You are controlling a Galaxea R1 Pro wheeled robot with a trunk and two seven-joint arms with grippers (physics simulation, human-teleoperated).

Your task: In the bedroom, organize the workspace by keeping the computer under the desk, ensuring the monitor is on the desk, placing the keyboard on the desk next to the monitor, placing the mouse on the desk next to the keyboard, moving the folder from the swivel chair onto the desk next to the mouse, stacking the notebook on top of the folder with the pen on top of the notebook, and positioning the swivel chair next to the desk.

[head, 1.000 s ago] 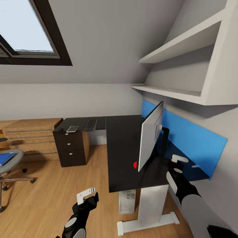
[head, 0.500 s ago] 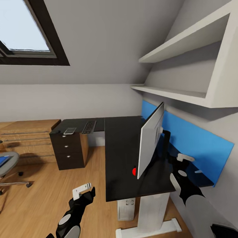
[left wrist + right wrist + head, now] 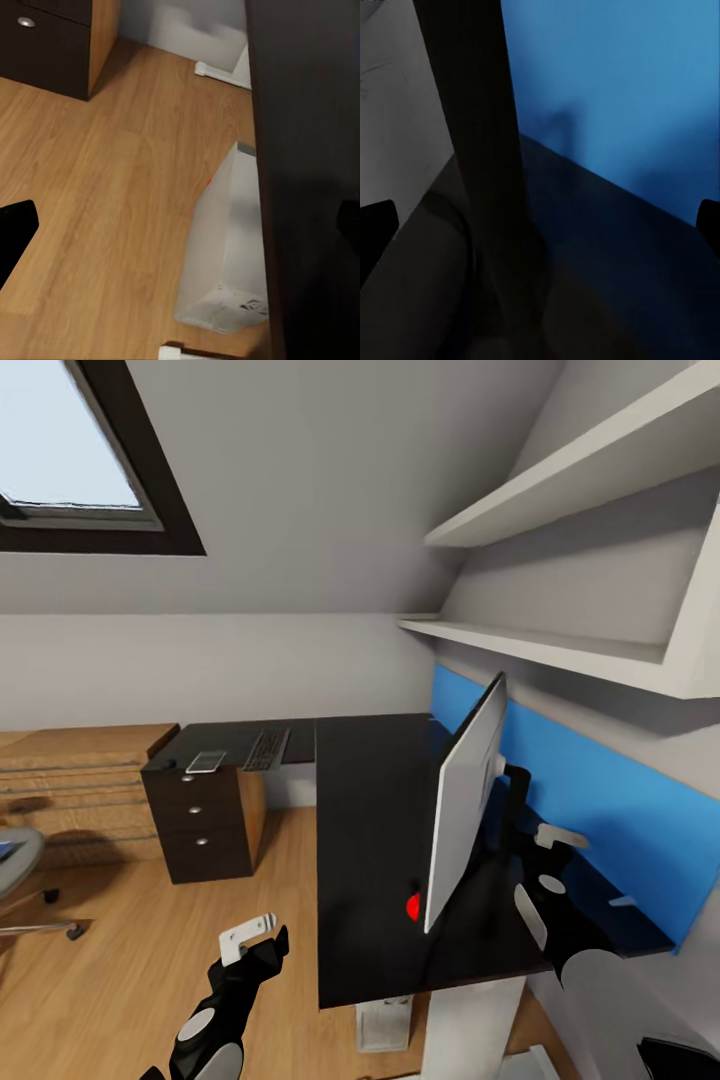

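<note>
The monitor step appears to be the one in hand: the right gripper [image 3: 560,847] is hovering behind the monitor [image 3: 462,800], close to its dark stand [image 3: 495,180], with its black fingers looking spread and nothing between them — in the right wrist view the stand is rising just ahead against the blue wall panel [image 3: 615,90]. The monitor is standing upright on the desk [image 3: 370,810], a small red object [image 3: 411,906] lying beside its lower corner. The left gripper [image 3: 252,942] is hanging low over the wooden floor, fingers parted and empty, and the computer [image 3: 225,247] is sitting under the desk edge. The keyboard [image 3: 265,749] is lying on the far desk section above the drawer unit [image 3: 195,822], well apart from the monitor, so the next move is probably fetching it. Compared with a second ago the whole view is shifting rightward — the swivel chair [image 3: 20,855] is sliding almost out at the left edge, which is camera movement, while the right arm is keeping its place behind the screen.
</note>
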